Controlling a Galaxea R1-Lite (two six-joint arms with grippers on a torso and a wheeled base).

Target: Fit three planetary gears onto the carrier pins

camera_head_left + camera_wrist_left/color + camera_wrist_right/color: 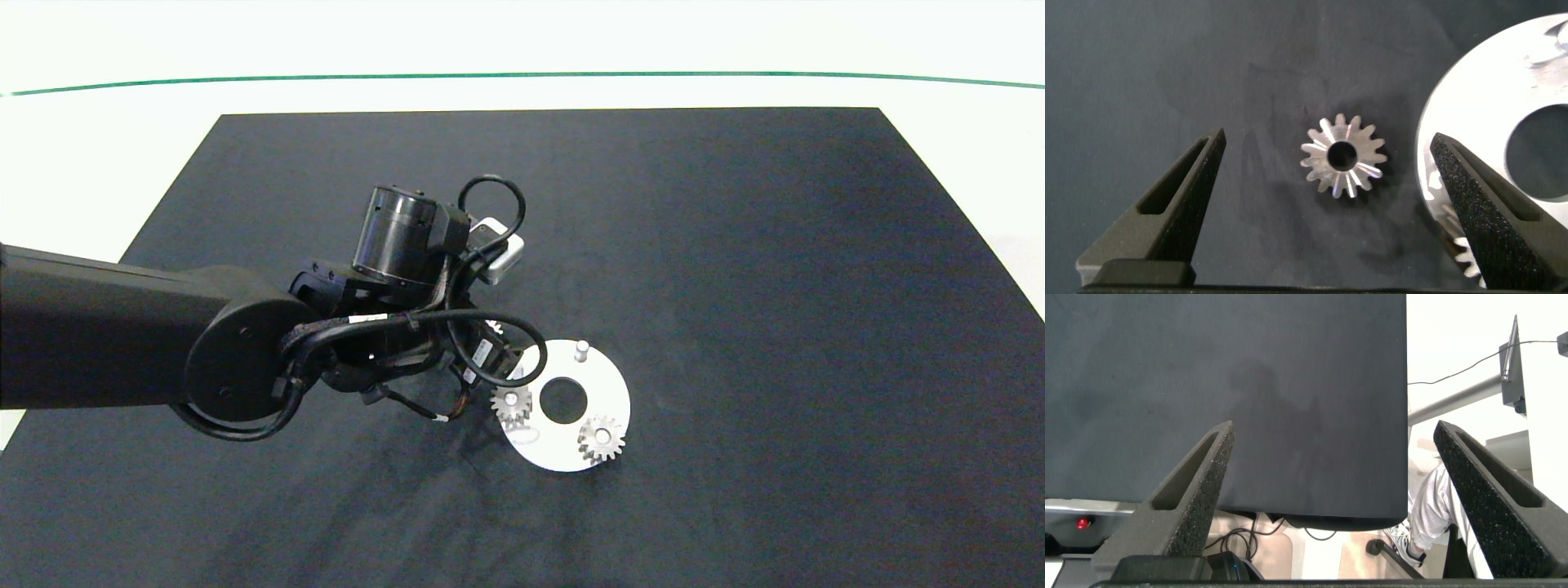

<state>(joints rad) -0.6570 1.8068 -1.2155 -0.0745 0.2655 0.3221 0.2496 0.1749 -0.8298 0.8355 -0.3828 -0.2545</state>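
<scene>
A silvery planetary gear point(1342, 155) lies flat on the black mat, just beside the white carrier disc point(1478, 90). My left gripper point(1327, 137) hangs open above it, one finger on each side, touching nothing. In the head view my left arm point(392, 245) covers that gear. On the disc point(563, 449), one gear point(511, 402) sits on the left pin and another gear point(602, 438) on the near pin. The far pin point(581, 349) stands bare. My right gripper point(1333, 429) is open and empty, away from the work and outside the head view.
A black mat point(735, 286) covers most of the white table. A green line point(522, 75) runs along the far side. Past the mat's edge, the right wrist view shows a person's leg and shoe point(1417, 527) and cables on the floor.
</scene>
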